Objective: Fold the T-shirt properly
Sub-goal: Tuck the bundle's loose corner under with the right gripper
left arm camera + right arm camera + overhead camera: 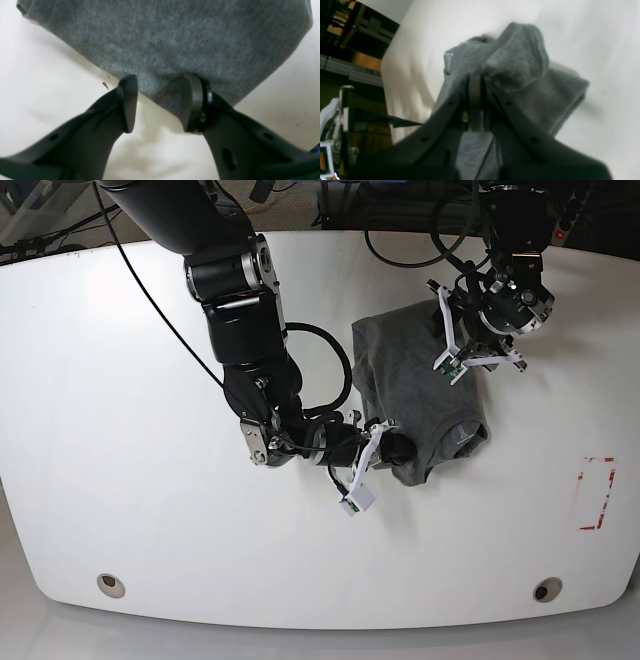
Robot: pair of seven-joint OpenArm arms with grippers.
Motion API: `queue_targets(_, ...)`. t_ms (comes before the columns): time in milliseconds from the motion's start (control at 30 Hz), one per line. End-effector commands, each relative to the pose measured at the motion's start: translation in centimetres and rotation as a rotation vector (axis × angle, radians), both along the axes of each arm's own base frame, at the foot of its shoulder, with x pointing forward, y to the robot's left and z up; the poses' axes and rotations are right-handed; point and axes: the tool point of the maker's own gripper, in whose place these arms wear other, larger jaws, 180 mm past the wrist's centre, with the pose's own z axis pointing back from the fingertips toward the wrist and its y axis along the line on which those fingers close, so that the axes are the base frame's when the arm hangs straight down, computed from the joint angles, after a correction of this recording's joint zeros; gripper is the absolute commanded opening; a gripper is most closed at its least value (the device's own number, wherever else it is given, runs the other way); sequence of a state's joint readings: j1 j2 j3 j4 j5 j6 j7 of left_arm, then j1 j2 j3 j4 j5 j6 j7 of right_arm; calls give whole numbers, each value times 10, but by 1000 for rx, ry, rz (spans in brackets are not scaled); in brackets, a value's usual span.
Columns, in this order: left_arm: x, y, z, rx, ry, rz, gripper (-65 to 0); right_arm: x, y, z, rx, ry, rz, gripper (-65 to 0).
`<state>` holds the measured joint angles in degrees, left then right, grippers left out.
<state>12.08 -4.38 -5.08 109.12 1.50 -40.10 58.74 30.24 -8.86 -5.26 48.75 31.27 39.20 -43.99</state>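
**Right hand pinches the near edge of the grey shirt; left hand stands parted at the far edge**

On the left of the base view, the right arm reaches across the white oval table (120, 380) toward its middle. The right hand (392, 448) sits at the near left edge of the heather-grey, soft cotton short-sleeved T-shirt (415, 390). In the right wrist view its two dark fingers (475, 100) are pressed together with grey cloth bunched between and over their tips, so this hand is clamped on the T-shirt, and a hump of fabric stands up above them.

The T-shirt lies as a compact, partly folded bundle right of the table's centre, between the two hands. Its ribbed neckline shows near the bundle's near right corner.

Further right and at the far side, the left hand (478, 340) hangs over the bundle's far right edge. In the left wrist view the left hand's fingers (128, 100) stand apart with a gap between them, one fingertip on either side of a corner of the cloth; the fabric runs under the tips but is not squeezed. A small brown fleck (105, 85) marks the table just beside the left finger.

A red rectangular outline (598, 492) is marked on the table near its right edge, well apart from the T-shirt.
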Motion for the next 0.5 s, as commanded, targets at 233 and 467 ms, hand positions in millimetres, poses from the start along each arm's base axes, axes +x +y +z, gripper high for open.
queue_targets(233, 8, -1, 11, -5, -41, -4, -392, 12, -11, 72, 6, -242, 14, -650)
queue_targets(467, 7, -1, 10, -3, -39, -4, -392, 20, -40, 85, -13, -285, -46, -650)
